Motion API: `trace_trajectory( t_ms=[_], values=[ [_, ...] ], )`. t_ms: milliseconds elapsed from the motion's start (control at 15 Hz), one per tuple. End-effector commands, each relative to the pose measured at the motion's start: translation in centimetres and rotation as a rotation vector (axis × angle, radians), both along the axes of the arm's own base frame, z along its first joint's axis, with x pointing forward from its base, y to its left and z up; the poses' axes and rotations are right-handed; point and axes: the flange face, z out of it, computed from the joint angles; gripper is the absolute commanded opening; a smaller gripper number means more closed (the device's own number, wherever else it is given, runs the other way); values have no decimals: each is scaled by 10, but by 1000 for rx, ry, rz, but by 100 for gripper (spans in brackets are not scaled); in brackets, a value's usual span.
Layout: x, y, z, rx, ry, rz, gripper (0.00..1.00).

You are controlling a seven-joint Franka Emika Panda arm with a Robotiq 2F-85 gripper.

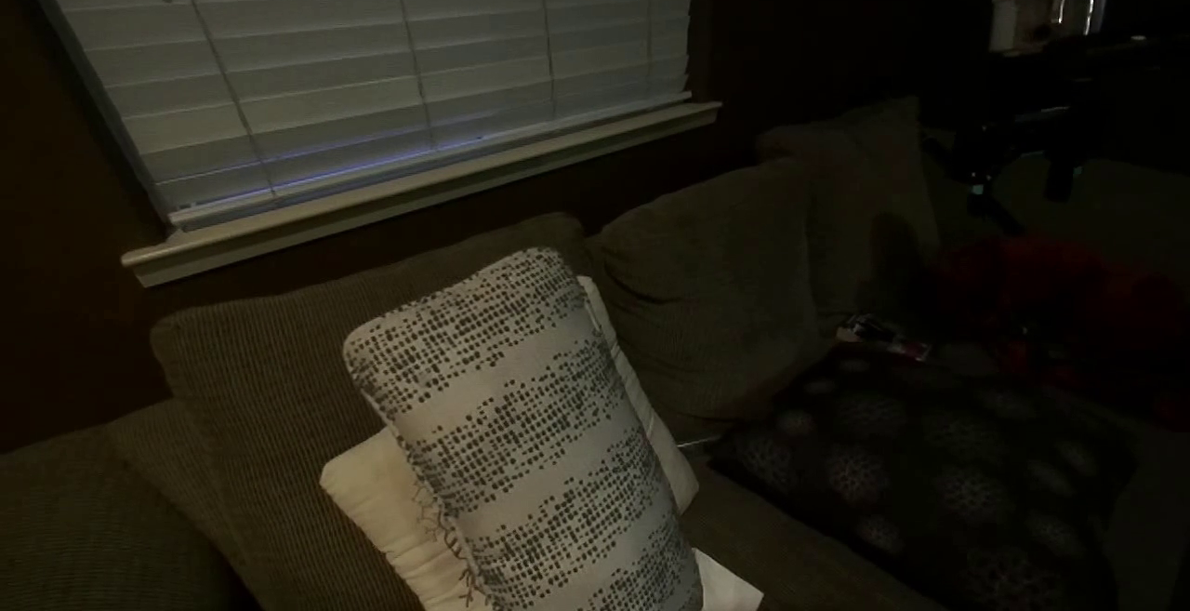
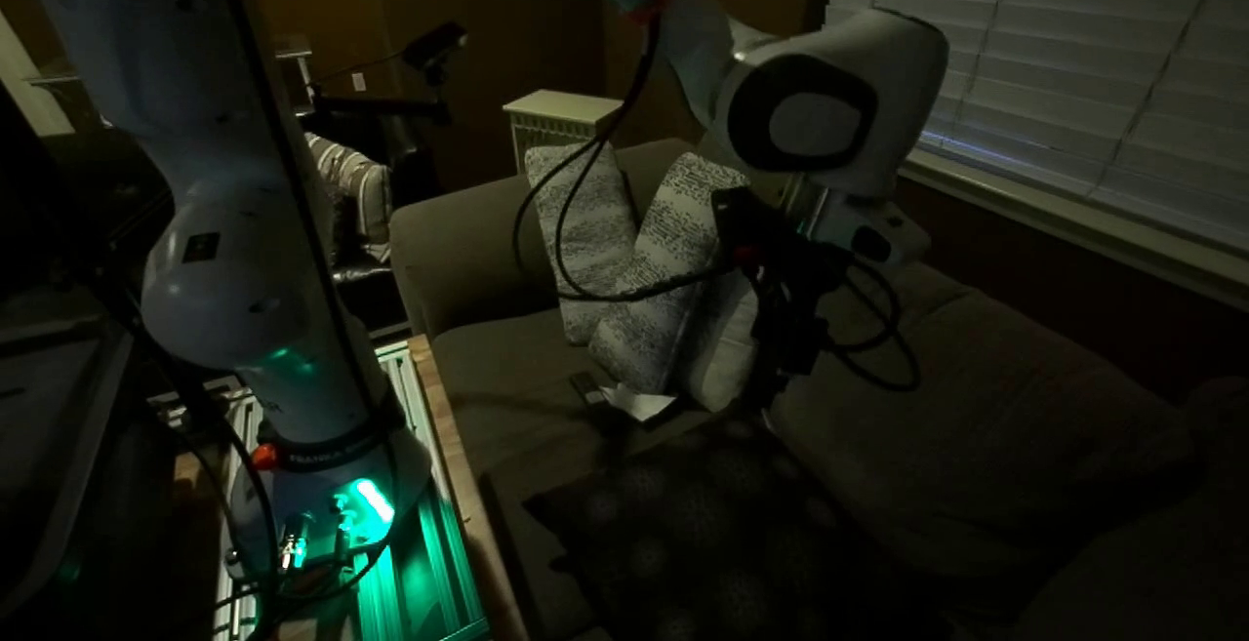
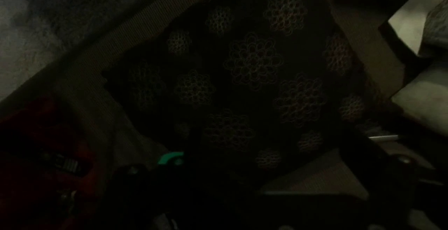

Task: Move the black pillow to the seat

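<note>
Wrist view: the black pillow (image 3: 252, 79), patterned with pale, lacy rounds, is seen lying flat on the seat (image 3: 372, 44) of the sofa (image 3: 178, 2). Above it the gripper (image 3: 272, 135) is held with its fingers (image 3: 360, 153) spread wide apart, and the pillow is seen loose beneath them. At the left of this view a red bundle (image 3: 31, 135) is seen on the sofa, near the pillow's corner. In an exterior view, two speckled pillows (image 2: 673, 241) are shown propped toward the sofa arm (image 2: 463, 260), with a cream pillow (image 2: 727, 343) just beside them and a white sheet (image 2: 639, 403) laid at their foot; whether the cream pillow is touched by the black one cannot be told. In an exterior view, white blinds (image 1: 390, 62) are shown lowered above the back cushions (image 1: 725, 285). The scene is dimly lit.
</note>
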Motion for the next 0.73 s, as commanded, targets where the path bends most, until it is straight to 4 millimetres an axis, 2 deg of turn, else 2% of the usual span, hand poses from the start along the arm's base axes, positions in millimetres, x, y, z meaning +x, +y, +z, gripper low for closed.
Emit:
trace_trajectory(
  t_ms=[0,333,400,667],
  values=[
    [-17,15,25,21,10,179,100],
    [-20,24,48,-12,-35,273,100],
    [-9,21,39,11,-14,227,100],
    [-12,23,45,5,-26,244,100]
  ],
)
